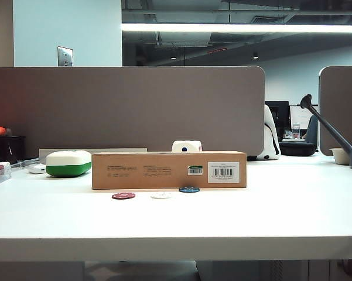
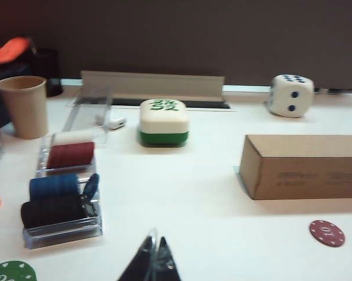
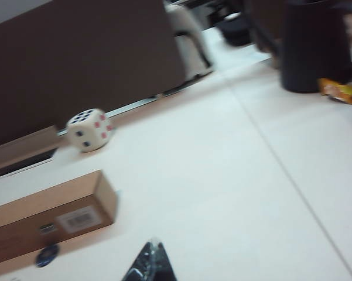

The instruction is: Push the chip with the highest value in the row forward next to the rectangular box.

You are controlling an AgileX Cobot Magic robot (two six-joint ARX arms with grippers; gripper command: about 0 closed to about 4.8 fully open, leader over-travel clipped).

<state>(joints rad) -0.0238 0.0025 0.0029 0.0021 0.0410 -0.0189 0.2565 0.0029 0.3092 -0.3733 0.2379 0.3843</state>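
The blue chip [image 1: 189, 189] lies flat right at the foot of the rectangular box [image 1: 168, 170], ahead of the red chip [image 1: 123, 195] and white chip [image 1: 161, 195]. In the right wrist view the blue chip [image 3: 47, 255] sits by the labelled end of the box [image 3: 47, 216]; my right gripper [image 3: 153, 246] is shut and empty, off to the chip's side, above bare table. My left gripper [image 2: 156, 243] is shut and empty too, back from the box [image 2: 304, 167] and the red chip [image 2: 327, 233]. Neither gripper shows in the exterior view.
A green-and-white mahjong tile stands left of the box, and a die [image 1: 186, 146] behind it. Near the left gripper are a clear tray of stacked chips [image 2: 61, 202] and a paper cup [image 2: 23, 105]. A dark container [image 3: 313, 47] stands far right.
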